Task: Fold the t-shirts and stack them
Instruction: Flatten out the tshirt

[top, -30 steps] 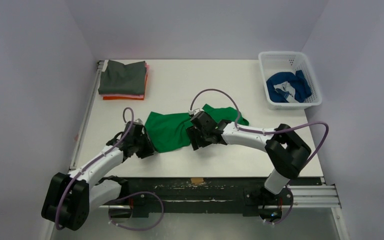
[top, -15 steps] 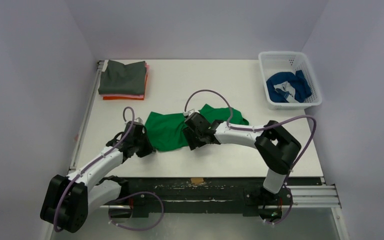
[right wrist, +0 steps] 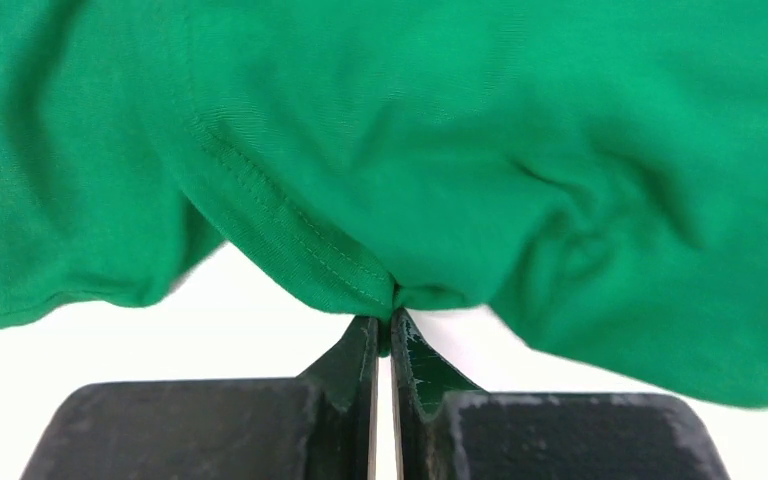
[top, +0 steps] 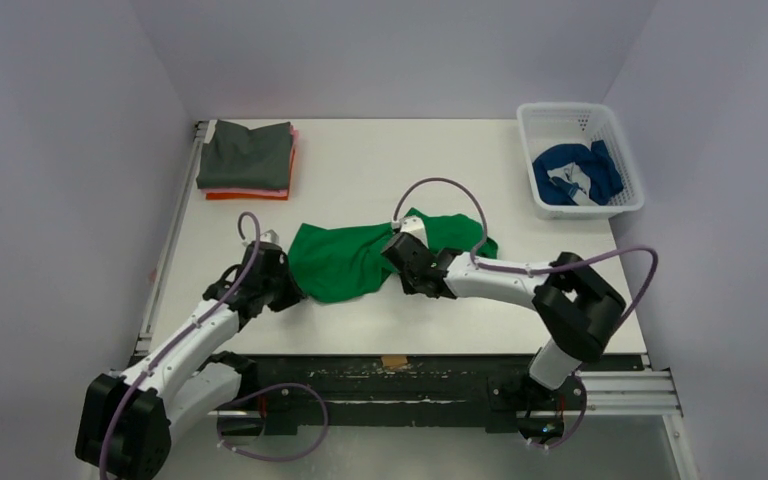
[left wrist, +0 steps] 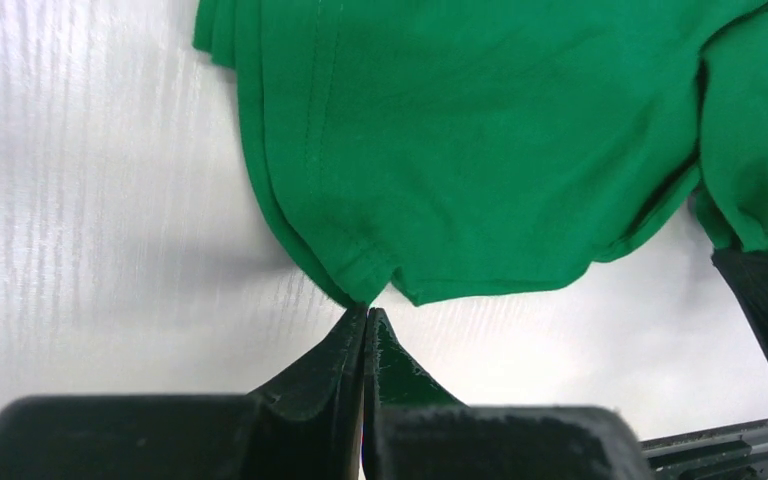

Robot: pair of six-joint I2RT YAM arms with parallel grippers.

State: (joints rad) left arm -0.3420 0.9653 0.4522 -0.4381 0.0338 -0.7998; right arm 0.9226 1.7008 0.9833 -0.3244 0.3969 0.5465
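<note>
One green shirt (top: 340, 262) lies bunched mid-table (top: 520, 200), long axis left-right, right end angled slightly far. Reaching low: left arm (top: 195, 330) from near-left, right arm (top: 505, 280) elbowed in from right. Jaws of left gripper (left wrist: 365, 320) clamp its hem corner; right gripper (right wrist: 392, 325) pinches a hem fold. Folded stack (top: 248, 158) far-left; blue shirt (top: 575, 172) in basket (top: 580, 120) far-right.
</note>
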